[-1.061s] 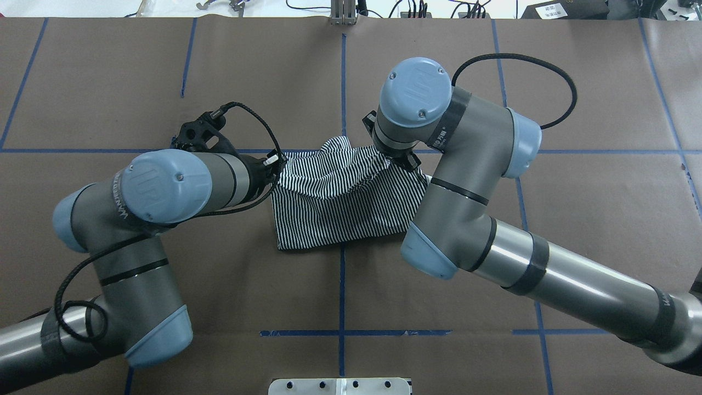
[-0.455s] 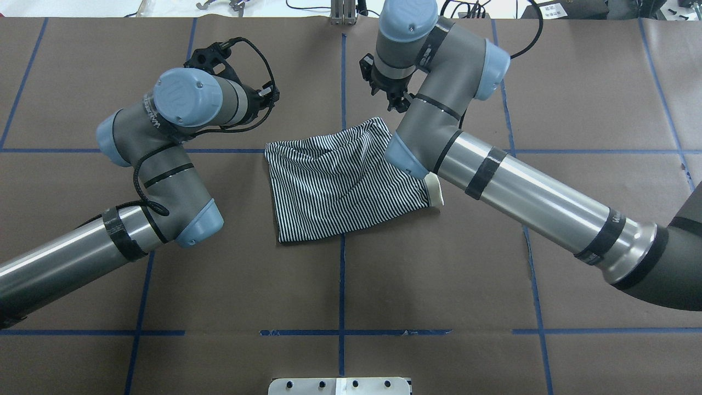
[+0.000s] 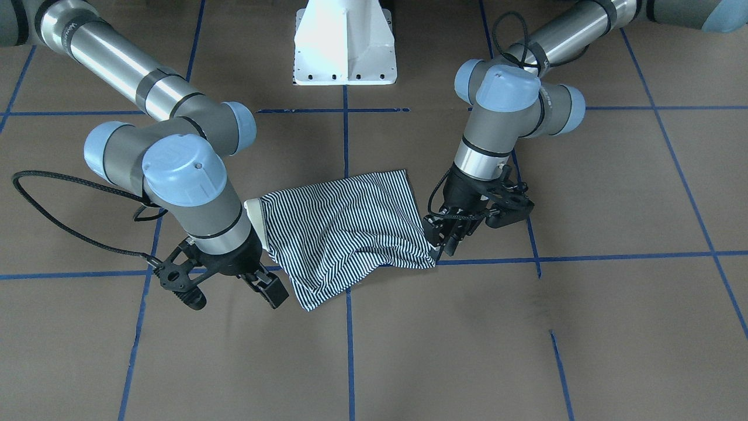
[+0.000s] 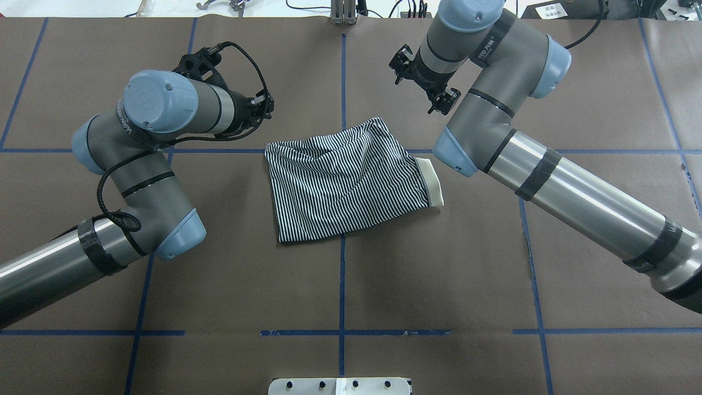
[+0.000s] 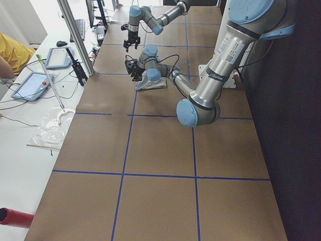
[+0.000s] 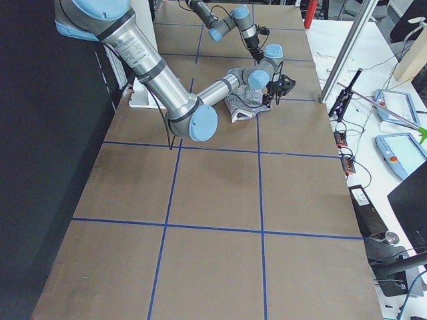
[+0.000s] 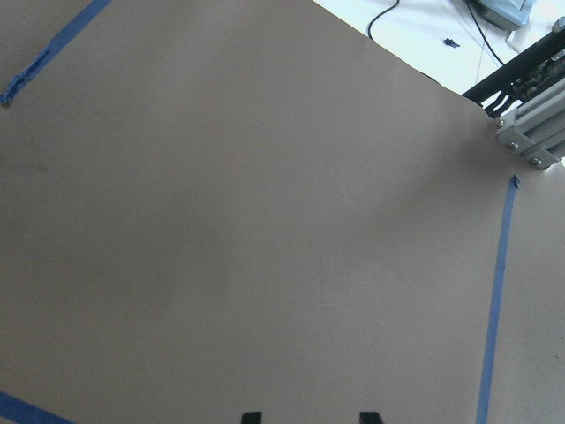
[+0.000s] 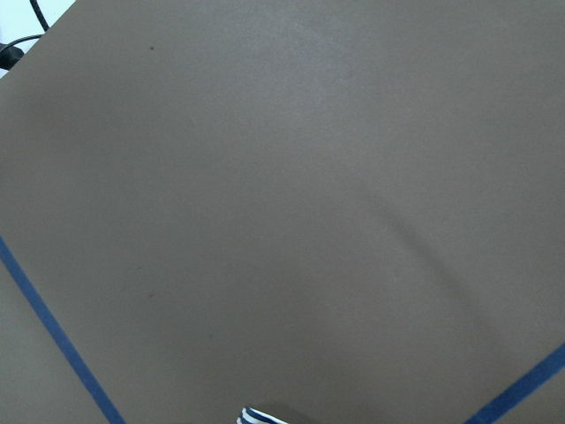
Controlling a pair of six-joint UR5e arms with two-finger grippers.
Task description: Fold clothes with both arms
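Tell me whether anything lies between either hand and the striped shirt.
Nothing visible does. The left hand hovers by one side of the shirt, the right hand by the opposite side; only bare brown paper lies between.

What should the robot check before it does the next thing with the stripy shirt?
1. Striped shirt lying on the table: ok.
2. Both grippers off the shirt: ok. In the overhead view neither the left gripper nor the right gripper touches it.
3. Left gripper open: ok. Its wrist view shows the fingertips apart over bare table.
4. Right gripper open: ok.
5. Fold tidy: not ok. The cream collar pokes out at one side and the far edge is rumpled.
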